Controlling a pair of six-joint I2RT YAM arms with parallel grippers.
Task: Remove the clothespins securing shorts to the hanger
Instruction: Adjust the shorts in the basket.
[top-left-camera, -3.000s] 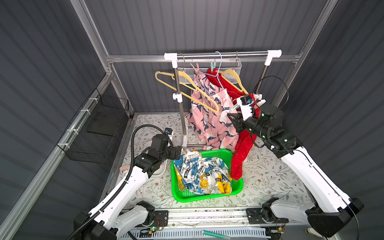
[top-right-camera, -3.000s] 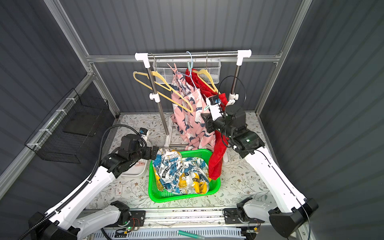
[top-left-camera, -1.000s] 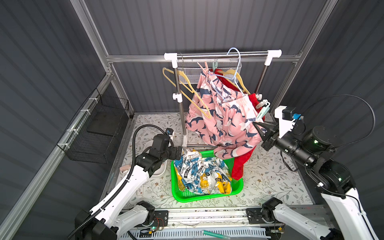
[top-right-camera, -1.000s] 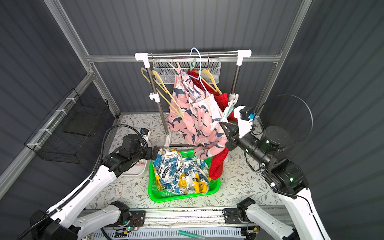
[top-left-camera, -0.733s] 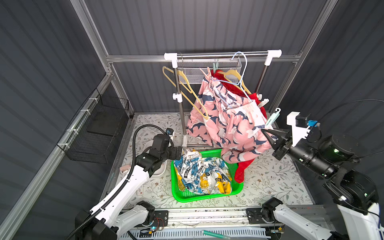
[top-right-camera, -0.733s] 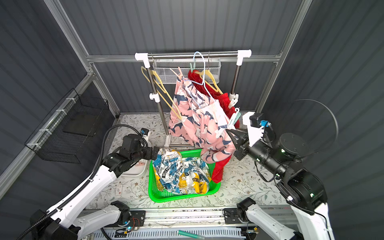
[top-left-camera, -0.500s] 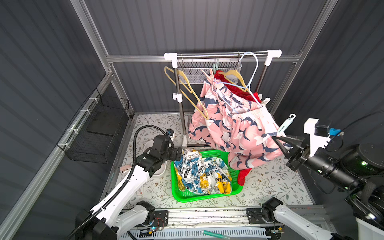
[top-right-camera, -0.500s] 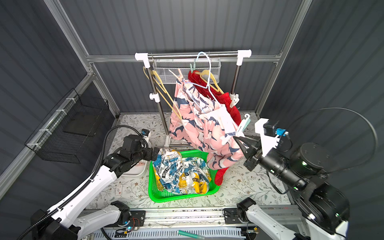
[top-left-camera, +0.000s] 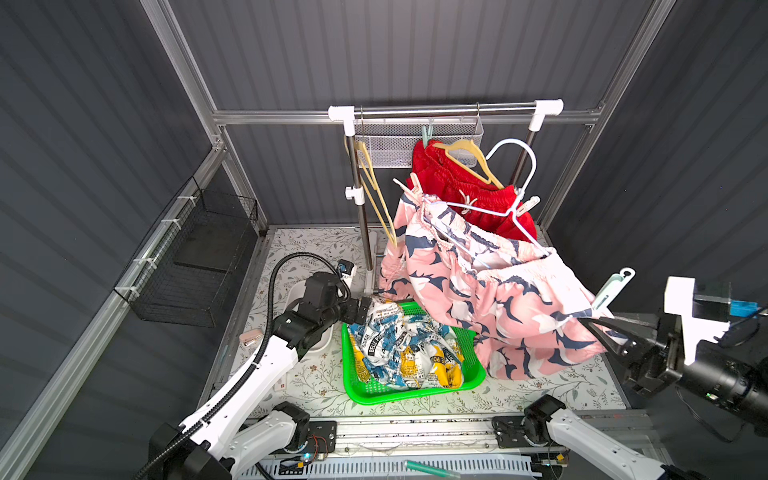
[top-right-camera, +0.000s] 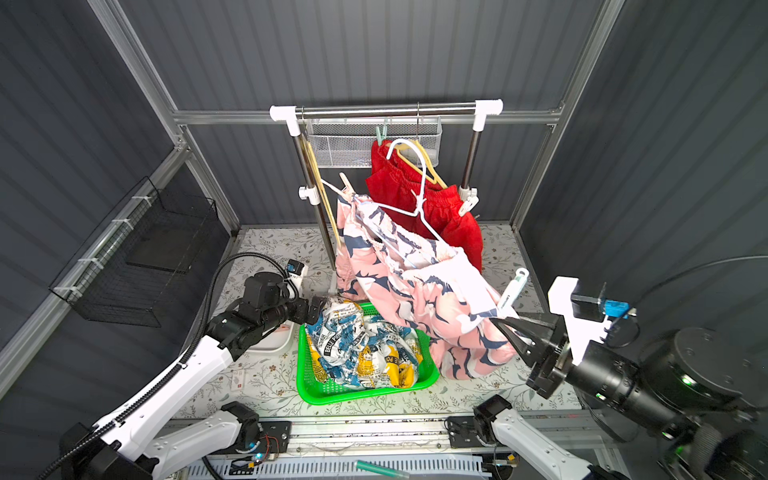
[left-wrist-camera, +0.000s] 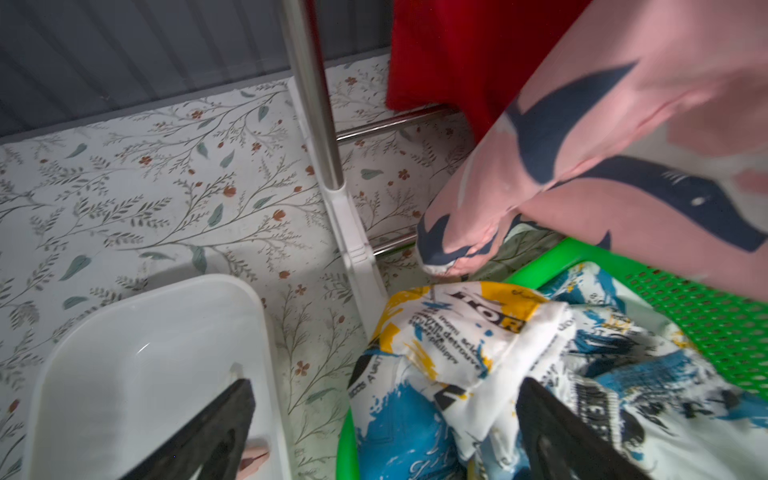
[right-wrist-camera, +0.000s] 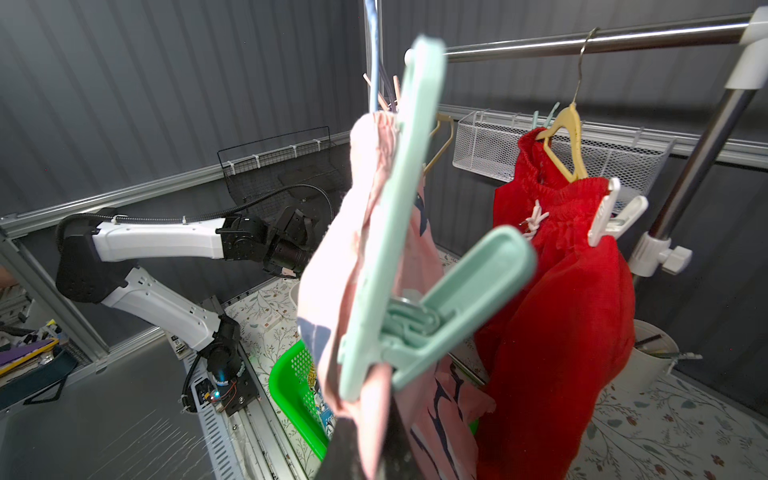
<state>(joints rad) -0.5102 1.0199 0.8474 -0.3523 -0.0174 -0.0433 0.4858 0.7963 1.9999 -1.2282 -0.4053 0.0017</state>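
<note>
Shorts (top-left-camera: 498, 299), pink, dragged farther forward; right claw (top-left-camera: 589, 322) pinching their waistband (top-left-camera: 611, 288), seemingly; left claw (left-wrist-camera: 384, 395) wide, empty.

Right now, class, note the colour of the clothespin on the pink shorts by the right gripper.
Mint green. The clothespin shows best in the right wrist view.

Light falls evenly from above in both top views: the floral table (top-left-camera: 561, 386) is bright, the ribbed walls (top-left-camera: 83, 124) stay dark, and the shadow under the green basket (top-left-camera: 415, 392) is soft. The frame posts (top-left-camera: 181, 62) lean outward toward the picture edges. From my right wrist, the mint clothespin (right-wrist-camera: 399, 232) looms close and out of focus, and the pink shorts (right-wrist-camera: 365, 166) wash out nearly white. From my left wrist, the near cloth smears and my left hand (left-wrist-camera: 384, 390) is a dark silhouette.
</note>
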